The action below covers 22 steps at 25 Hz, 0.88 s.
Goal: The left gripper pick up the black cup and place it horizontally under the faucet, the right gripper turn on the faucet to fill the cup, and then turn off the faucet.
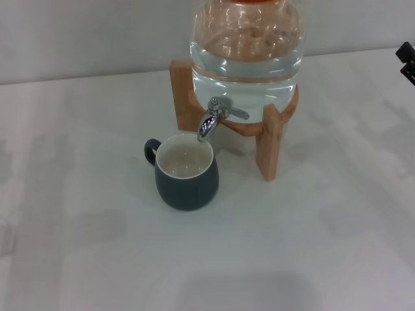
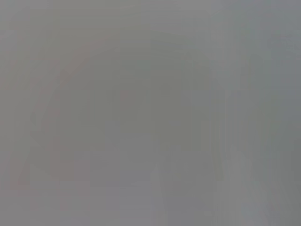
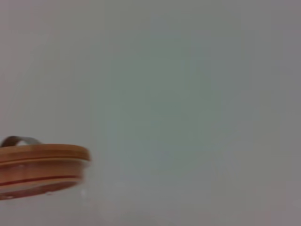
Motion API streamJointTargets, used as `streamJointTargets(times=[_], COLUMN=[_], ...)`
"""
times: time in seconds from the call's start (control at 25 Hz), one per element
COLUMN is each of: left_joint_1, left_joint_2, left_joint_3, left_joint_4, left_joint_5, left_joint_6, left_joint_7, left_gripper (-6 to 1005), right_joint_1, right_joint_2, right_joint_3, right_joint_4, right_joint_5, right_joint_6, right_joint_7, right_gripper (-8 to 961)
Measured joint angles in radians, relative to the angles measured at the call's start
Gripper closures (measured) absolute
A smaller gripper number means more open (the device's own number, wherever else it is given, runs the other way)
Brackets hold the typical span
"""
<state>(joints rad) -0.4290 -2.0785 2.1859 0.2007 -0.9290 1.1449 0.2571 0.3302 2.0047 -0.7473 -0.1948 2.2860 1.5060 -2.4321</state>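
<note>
Head view: dark slate-black ceramic cup (image 1: 187, 172) upright under chrome faucet (image 1: 216, 116) spout; right gripper (image 1: 406, 59) at far right edge, nearer lever; jaws unreadable; left gripper unseen.

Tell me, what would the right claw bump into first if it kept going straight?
Probably the jar. Only a sliver of the right claw shows, and its wrist view catches the lid off to one side, so it might pass by.

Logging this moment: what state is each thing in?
black cup: upright on the table, under the spout, nobody holding it.
faucet: no stream visible.
glass jar: holds water, lid on.
right gripper: only an edge in view, far right.
</note>
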Motion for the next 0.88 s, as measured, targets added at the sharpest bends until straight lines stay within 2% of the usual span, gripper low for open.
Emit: streamJointTargets(times=[0.24,0.52,0.64,0.88], left_joint_1=[-0.005,-0.002,-0.003,0.004], left_joint_2=[0.004,0.004,0.001,-0.001], left_joint_3=[-0.008,-0.016,-0.017,-0.017], left_joint_4=[-0.008,-0.016,-0.033,-0.039], left_joint_5=[-0.014,-0.02,-0.021,-0.02], left_joint_6=[0.0,0.002,0.003,0.003], left_joint_7=[-0.025,-0.016,-0.015,-0.014], left_gripper=[457,214,114,114], right_joint_1=[-0.018,-0.029,-0.02,0.011], right_joint_2=[-0.001,0.0,0.001,0.005], right_joint_3=[-0.052,-0.155,-0.24,-0.38], right_joint_4=[0.0,0.004,0.002,0.0], right_joint_5=[-0.017,-0.042,-0.042,-0.042], right_joint_6=[0.07,0.139,0.143,0.144], right_joint_7=[0.002,0.012,0.03,0.045], right_gripper=[114,114,114,114])
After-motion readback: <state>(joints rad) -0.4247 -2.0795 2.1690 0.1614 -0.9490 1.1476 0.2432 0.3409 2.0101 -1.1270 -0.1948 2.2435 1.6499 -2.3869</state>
